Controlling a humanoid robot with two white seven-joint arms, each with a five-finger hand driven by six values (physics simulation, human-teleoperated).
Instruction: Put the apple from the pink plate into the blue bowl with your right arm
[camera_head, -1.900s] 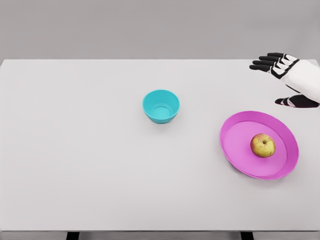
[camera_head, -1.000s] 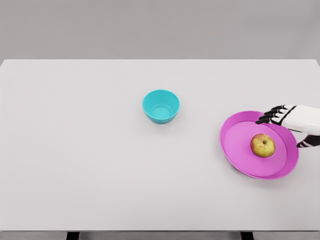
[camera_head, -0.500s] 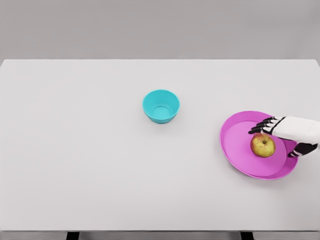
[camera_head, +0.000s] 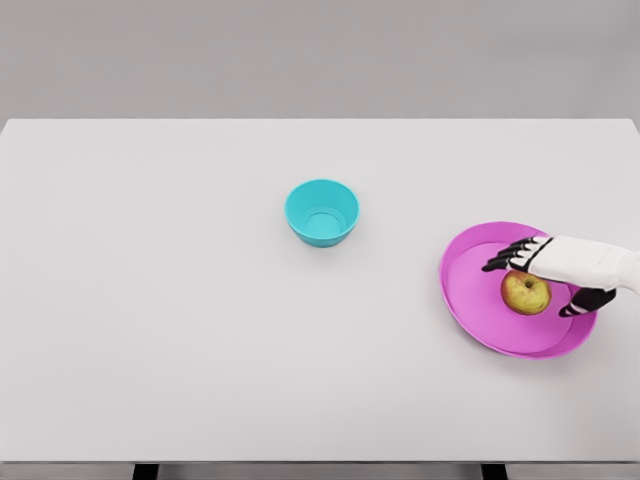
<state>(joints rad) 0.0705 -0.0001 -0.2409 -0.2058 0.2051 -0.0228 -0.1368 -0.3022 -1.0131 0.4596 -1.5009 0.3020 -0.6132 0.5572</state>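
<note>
Head view: right hand (camera_head: 545, 268) hovers spread-fingered over the apple (camera_head: 525, 294) on the pink plate (camera_head: 470, 290); next, close around it.

We see a yellow-green apple (camera_head: 525, 293) blushed red on a pink plate (camera_head: 470, 300); a turquoise bowl (camera_head: 321, 212); a white table (camera_head: 150, 300); a white hand (camera_head: 550, 268) with black fingers (camera_head: 500, 262).

The bowl (camera_head: 322, 212) is sitting mid-table (camera_head: 150, 330); the plate (camera_head: 475, 300) is lying to its right and nearer, carrying the apple (camera_head: 524, 293), the right hand (camera_head: 545, 265) hanging over it.
</note>
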